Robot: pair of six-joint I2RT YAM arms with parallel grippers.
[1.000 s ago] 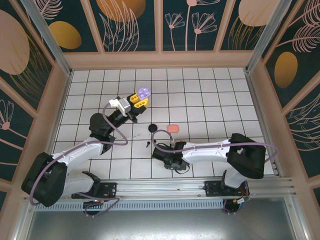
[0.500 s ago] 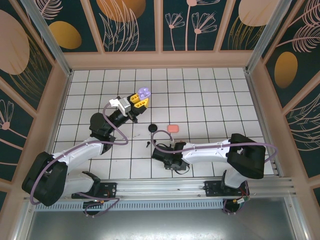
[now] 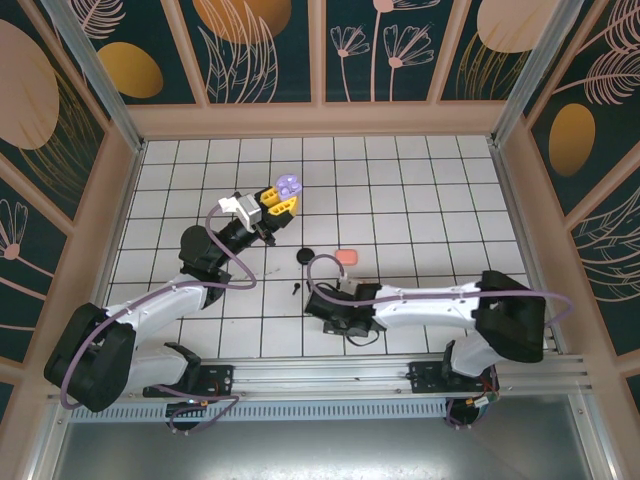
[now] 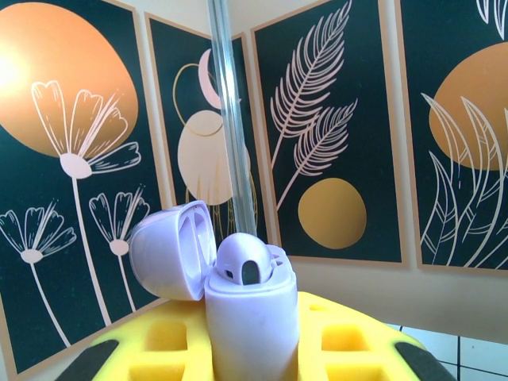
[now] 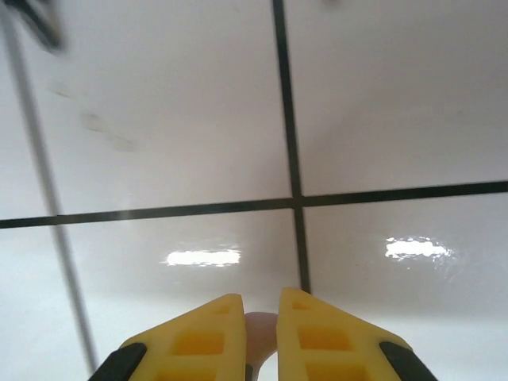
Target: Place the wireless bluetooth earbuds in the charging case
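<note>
My left gripper [image 3: 278, 203] is raised over the back left tiles, shut on an upright lilac charging case [image 4: 250, 317]. The case's lid [image 4: 171, 250] hangs open to the left, and one lilac earbud [image 4: 242, 262] sits in the case's top. My right gripper [image 5: 260, 303] points down close over the white tiles near the table's middle front [image 3: 323, 298]. Its yellow fingers [image 5: 198, 337] are shut on a small salmon-pink earbud [image 5: 260, 332]. A black earbud [image 3: 296, 289] lies on a tile just left of the right gripper.
A round black case [image 3: 306, 256] and a salmon-pink case [image 3: 346, 257] lie side by side on the tiles behind the right gripper. Wooden walls with floral panels [image 3: 320, 50] ring the table. A purple cable [image 3: 320, 265] loops over the right wrist.
The right arm's elbow has swung out to the right and lower, while its gripper stayed low near the same tiles. The left arm and the lilac case have not moved.
</note>
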